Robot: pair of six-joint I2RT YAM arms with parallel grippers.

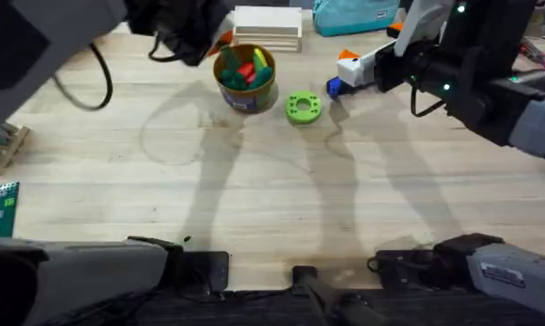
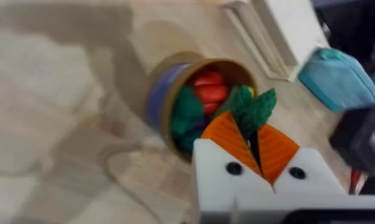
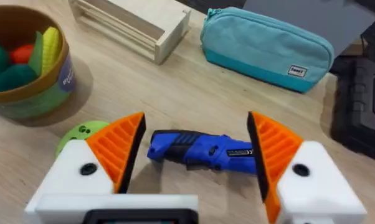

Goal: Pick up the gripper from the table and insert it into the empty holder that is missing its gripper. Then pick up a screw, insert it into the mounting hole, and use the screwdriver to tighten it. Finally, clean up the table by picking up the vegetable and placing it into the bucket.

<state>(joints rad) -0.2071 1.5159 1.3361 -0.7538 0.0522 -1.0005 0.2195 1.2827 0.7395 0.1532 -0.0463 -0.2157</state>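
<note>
Item 1, left claw [image 2: 257, 144]: pads closed tight on the dark-green veg [image 2: 255, 111], held just over the bucket [image 1: 245, 78] mouth, nr the far edge of the table [image 1: 254, 181].
Item 2, bucket: already holds red, green, yellow toy pcs.
Item 3, right claw [image 3: 194, 155]: jaws wide apart, nothing gripped; blue screwdriver [image 3: 200, 149] lies on the table between the orange pads.
Item 4, green ring disc [image 1: 302, 107]: beside the bucket, untouched.
Step in hand, by my reckoning: final clean-up, veg into bucket. Next move needs the left claw centred over the rim, then opened so the veg drops inside, not onto the rim.
</note>
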